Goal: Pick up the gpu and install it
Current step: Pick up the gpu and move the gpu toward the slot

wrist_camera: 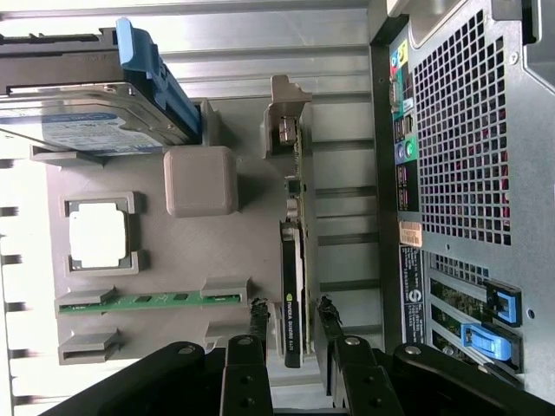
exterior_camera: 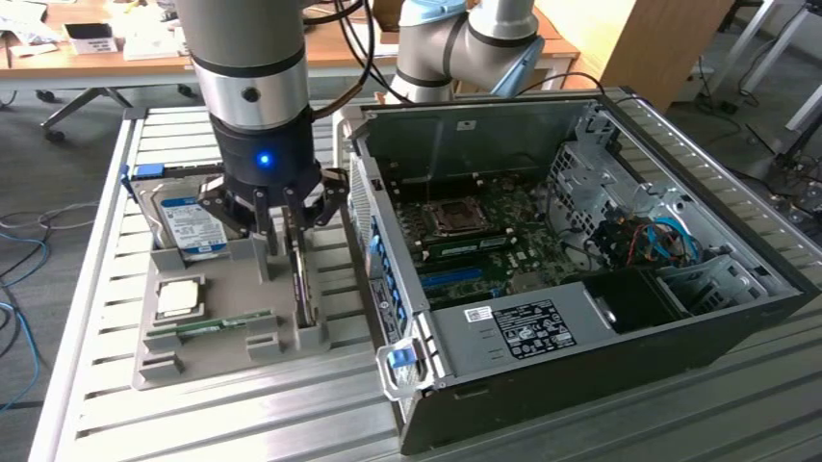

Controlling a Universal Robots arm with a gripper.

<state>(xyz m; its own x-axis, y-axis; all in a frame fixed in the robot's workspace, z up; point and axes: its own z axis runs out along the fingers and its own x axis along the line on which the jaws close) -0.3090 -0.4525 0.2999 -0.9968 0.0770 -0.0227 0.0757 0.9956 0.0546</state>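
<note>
Black end effector (wrist_camera: 291,305), part-open and empty, astride the thin dark gpu (wrist_camera: 292,269) (matte grey tray (wrist_camera: 173,256))

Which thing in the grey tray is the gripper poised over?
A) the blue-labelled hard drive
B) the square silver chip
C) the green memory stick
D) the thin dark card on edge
D: the gripper has a finger on either side of the card, which stands on edge in the tray.

Matt grey plastic tray (exterior_camera: 192,361), ribbed bare metal table (exterior_camera: 192,423), dark painted metal computer case (exterior_camera: 719,327), shiny silver metal hard drive (exterior_camera: 167,214) with smooth blue label (exterior_camera: 202,231), gpu (wrist_camera: 292,286) with matt black face, glossy black gripper (wrist_camera: 291,305)
</note>
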